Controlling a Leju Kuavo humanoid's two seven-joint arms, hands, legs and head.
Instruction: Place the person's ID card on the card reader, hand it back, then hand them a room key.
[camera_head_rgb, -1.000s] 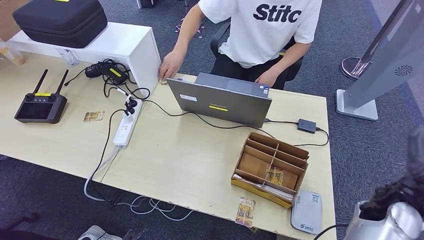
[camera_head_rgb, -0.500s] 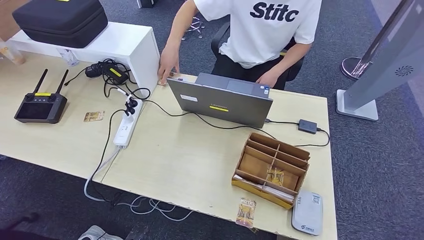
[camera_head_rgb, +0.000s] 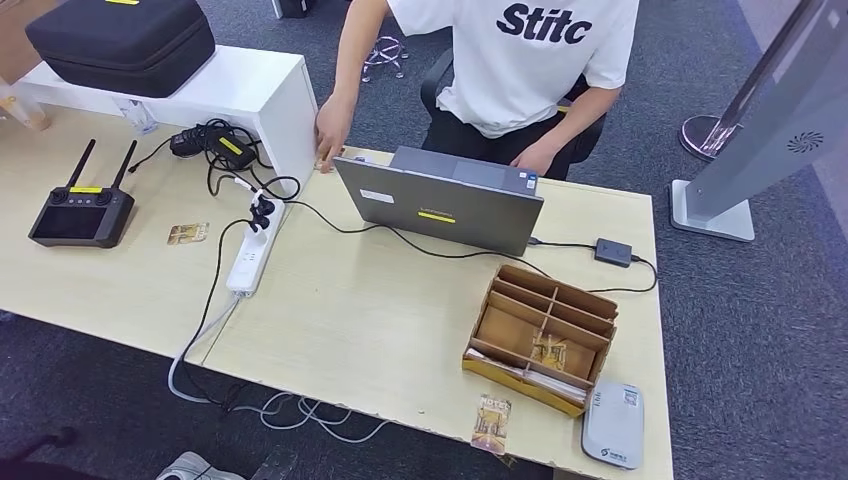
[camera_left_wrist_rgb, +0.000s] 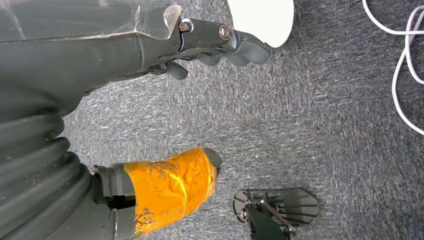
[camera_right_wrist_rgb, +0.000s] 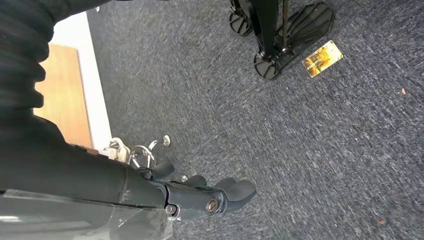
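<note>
- Pale wood table (camera_head_rgb: 380, 310) on dark grey carpet fills the head view; person in a white tee (camera_head_rgb: 530, 55) sits at upper centre.
- Upper left: black case (camera_head_rgb: 120, 35) on a white shelf (camera_head_rgb: 235, 90); below it 1 black remote controller (camera_head_rgb: 80, 212) w/ two antennas.
- Left-centre: 1 gold card (camera_head_rgb: 187, 232) flat on the table, just beside a white power strip (camera_head_rgb: 250, 255).
- Person's hand (camera_head_rgb: 330, 128) at the shelf's corner, fingertips down at the table's far edge; can't tell if it holds anything.
- Centre: 1 grey laptop (camera_head_rgb: 440, 205), lid back toward the camera.
- Lower right: 1 cardboard divider box (camera_head_rgb: 545, 335) w/ 1 gold card in it; another gold card (camera_head_rgb: 492, 422) flat at the near edge beside it.
- Grey card reader (camera_head_rgb: 613, 425), lower right corner of the table, nothing on it.
- Left hand (camera_left_wrist_rgb: 215, 45), left wrist view: hangs over carpet, fingers nearly straight, grasping nothing.
- Right hand (camera_right_wrist_rgb: 200, 192), right wrist view: over carpet, fingers nearly straight, clutching nothing; 1 gold card (camera_right_wrist_rgb: 322, 58) lies on the floor, upper right.
</note>
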